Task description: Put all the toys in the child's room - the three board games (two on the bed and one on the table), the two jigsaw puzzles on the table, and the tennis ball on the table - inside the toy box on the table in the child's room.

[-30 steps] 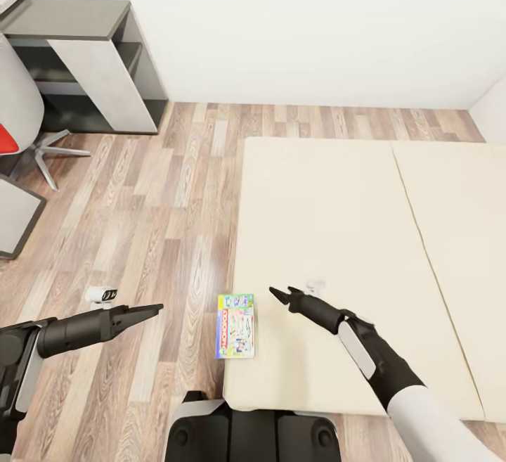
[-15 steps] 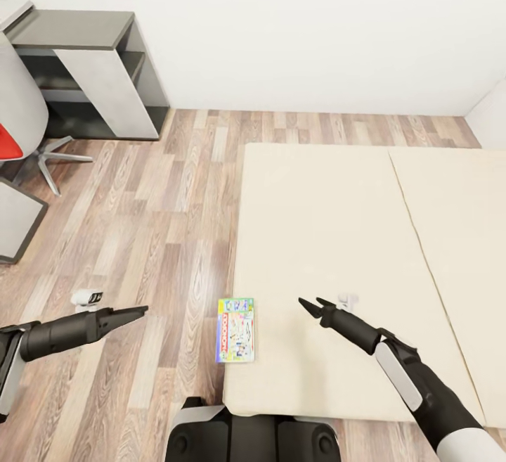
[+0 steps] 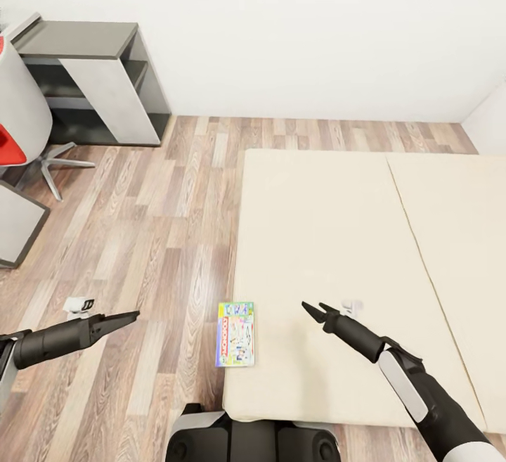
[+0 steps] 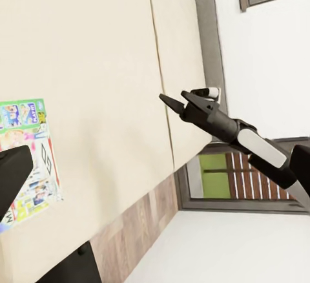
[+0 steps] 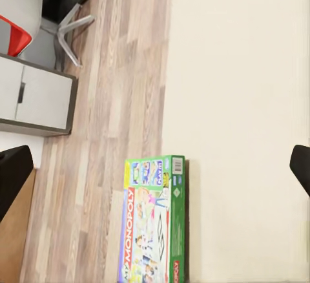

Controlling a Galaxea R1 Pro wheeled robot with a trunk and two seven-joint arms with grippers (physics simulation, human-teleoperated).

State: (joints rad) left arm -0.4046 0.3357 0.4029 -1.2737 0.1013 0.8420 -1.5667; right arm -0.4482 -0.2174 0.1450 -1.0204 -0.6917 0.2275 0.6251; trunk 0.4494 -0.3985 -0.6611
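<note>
My left gripper (image 3: pixel 132 316) hangs over the wood floor beside the bed (image 3: pixel 337 237), jaws open. The flat green-edged cardboard Monopoly game box (image 3: pixel 235 333) lies at the bed's near left edge, partly overhanging. I judge it light, stiff and smooth; grasp across a long edge. Its lid shows bright cartoon print. My right gripper (image 3: pixel 313 307) hovers beyond it, jaws slightly parted.

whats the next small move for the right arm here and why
Probably swing the right gripper toward the robot's left and lower it over the board game. The green-edged box lies flat at the near left edge of the bed, untouched, and the gripper hovers beside it over bare mattress with its jaws open and empty, while the left gripper hangs over the floor.
</note>
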